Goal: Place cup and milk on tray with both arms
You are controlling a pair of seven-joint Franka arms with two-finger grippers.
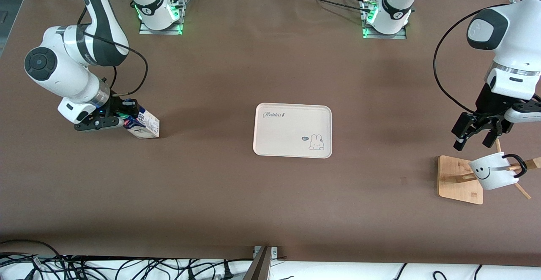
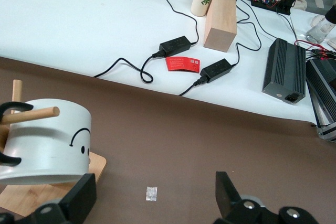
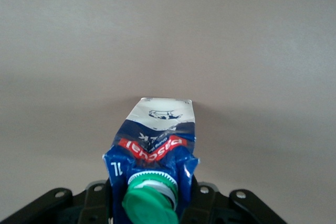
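Both grippers flank the tray (image 1: 292, 130): right gripper (image 1: 113, 117) clamped on the milk (image 1: 143, 123), left gripper (image 1: 475, 138) spread apart above the cup (image 1: 492, 171).

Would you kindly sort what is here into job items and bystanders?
Job items: white smiley-face ceramic mug, blue-and-white milk carton, cream rectangular tray, left end effector, right end effector.
Bystanders: bamboo peg rack, red card, black power bricks.
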